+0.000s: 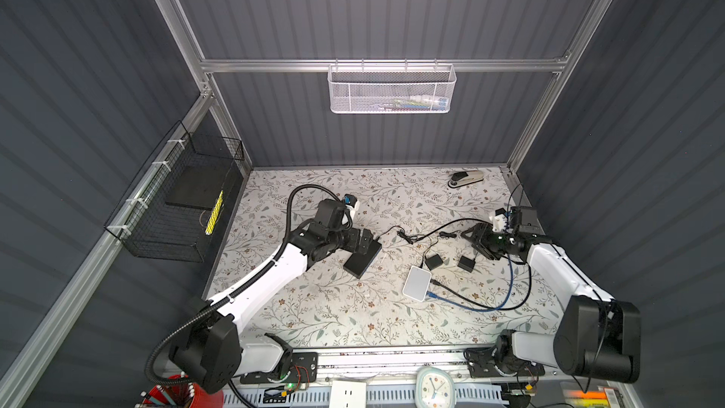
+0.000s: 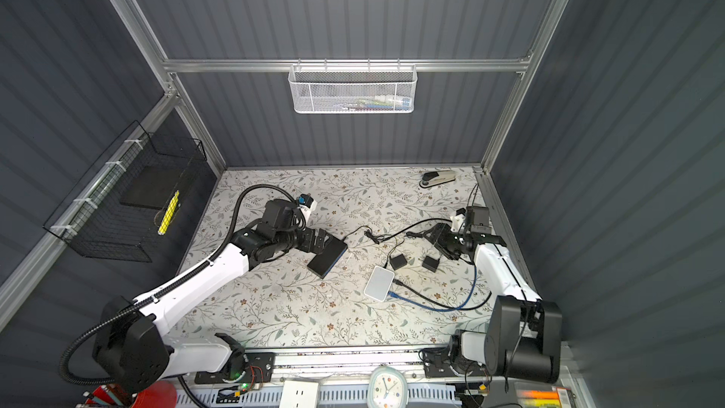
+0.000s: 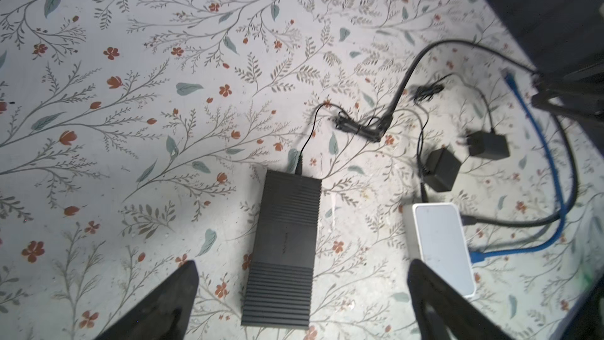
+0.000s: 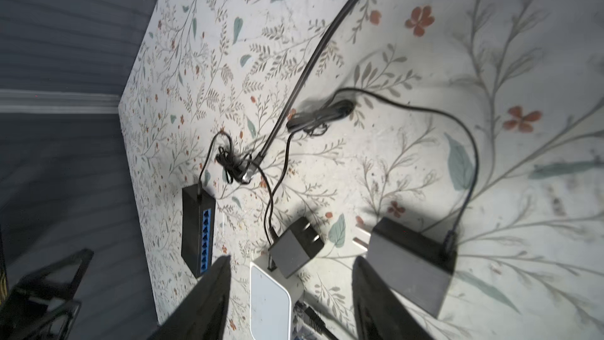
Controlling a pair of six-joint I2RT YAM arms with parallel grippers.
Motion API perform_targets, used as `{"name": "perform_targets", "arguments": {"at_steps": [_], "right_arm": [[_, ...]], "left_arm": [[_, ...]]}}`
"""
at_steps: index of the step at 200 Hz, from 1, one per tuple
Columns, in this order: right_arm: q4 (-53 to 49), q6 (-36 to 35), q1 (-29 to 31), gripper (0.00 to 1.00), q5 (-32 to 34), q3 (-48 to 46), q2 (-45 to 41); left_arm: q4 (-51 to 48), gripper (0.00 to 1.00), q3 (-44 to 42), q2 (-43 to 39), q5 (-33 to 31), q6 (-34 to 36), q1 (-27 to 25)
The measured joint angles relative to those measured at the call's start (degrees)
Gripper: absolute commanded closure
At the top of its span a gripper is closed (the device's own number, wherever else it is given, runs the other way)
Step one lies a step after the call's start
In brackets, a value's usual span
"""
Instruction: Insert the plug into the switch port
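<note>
The black switch point(image 1: 363, 257) lies on the floral tabletop point(image 1: 314, 308), a little left of the middle. Its row of blue ports point(image 4: 206, 240) faces the white switch point(image 1: 416, 283). The left fingers point(image 3: 176, 296) hang directly above the black switch, spread as wide as they go and holding nothing.

The plug point(image 3: 385, 122) — the free end of the thick black cable point(image 4: 314, 57) — is not in any port. It lies flat on the tabletop beyond the two switches, touching a small tied bundle of thin wire point(image 3: 356, 127).

The right fingers point(image 4: 209, 296) stand partly apart and are empty. They are above two black power adapters point(image 4: 292, 251) (one with its prongs up) and a corner of the white switch. These adapters and their thin leads lie between the right fingers and the plug. A blue cable point(image 3: 555, 174) — plugged into the white switch — loops toward the right arm. A stapler point(image 1: 467, 179) sits at the far edge, well apart.
</note>
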Motion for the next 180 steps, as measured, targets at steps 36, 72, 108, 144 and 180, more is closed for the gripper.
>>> {"name": "perform_targets", "arguments": {"at_steps": [36, 72, 108, 144, 180], "right_arm": [[-4.76, 0.31, -3.69, 0.45, 8.15, 10.34, 1.01], [-9.70, 9.51, 4.61, 0.51, 22.71, 23.10, 14.88], [-13.49, 21.79, 12.57, 0.62, 29.09, 35.45, 30.49], [-18.51, 30.03, 14.64, 0.63, 30.77, 46.73, 43.71], [-23.32, 34.51, 15.47, 0.63, 32.15, 53.57, 50.03]], "left_arm": [[6.58, 0.00, -5.90, 1.25, 0.46, -8.70, 0.00], [8.48, 0.00, -7.30, 2.12, 0.44, -10.51, 0.02], [7.63, 0.00, -7.28, 1.42, 0.11, -9.55, 0.39], [4.72, 0.00, -7.28, -4.24, -1.42, -7.21, 1.07], [3.23, 0.00, -7.30, -8.68, -2.89, -6.01, 2.01]]}}
